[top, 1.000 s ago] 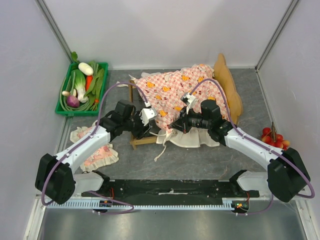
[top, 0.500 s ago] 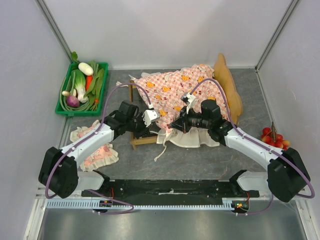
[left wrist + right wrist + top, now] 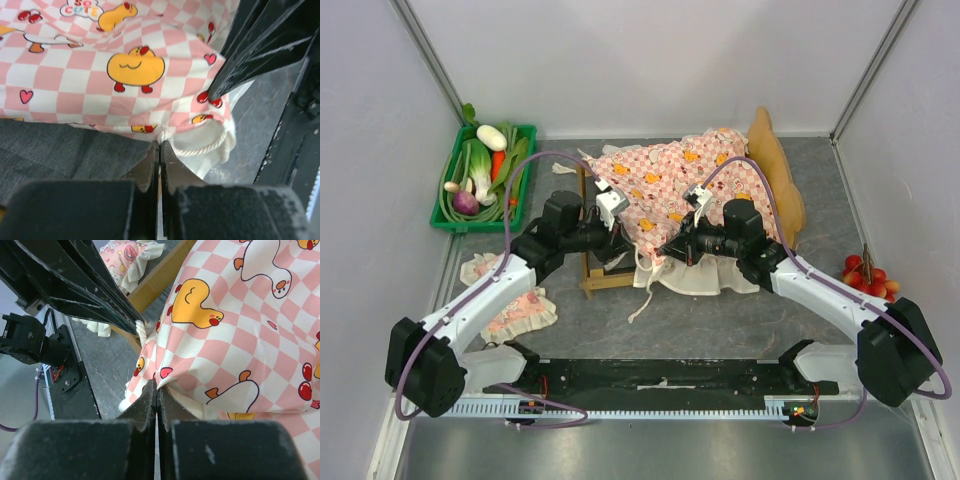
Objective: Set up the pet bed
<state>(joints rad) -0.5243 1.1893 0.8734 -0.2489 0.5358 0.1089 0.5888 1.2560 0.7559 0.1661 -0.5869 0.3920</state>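
Note:
The pet bed (image 3: 777, 178) lies across the back of the table, its ear-shaped headboard to the right and its light-wood rail (image 3: 607, 282) at the near left. A pink-checked mattress (image 3: 670, 180) is draped over it, with the near edge hanging off the frame. My left gripper (image 3: 620, 243) is shut on a white cord (image 3: 202, 148) at that near edge; the grey fabric base (image 3: 50, 150) shows below. Close beside it, my right gripper (image 3: 665, 252) is shut on a fold of the mattress hem (image 3: 165, 375). The left fingers (image 3: 75, 280) show in the right wrist view.
A small pink frilled pillow (image 3: 510, 300) lies on the table left of the bed. A green basket (image 3: 447, 222) of vegetables stands at the back left. Red cherry-like fruit (image 3: 868, 275) sits at the right wall. White walls enclose three sides.
My left gripper has closed on the white cord, and the left arm has shifted a little farther back. The right arm keeps its grip and has hardly moved.

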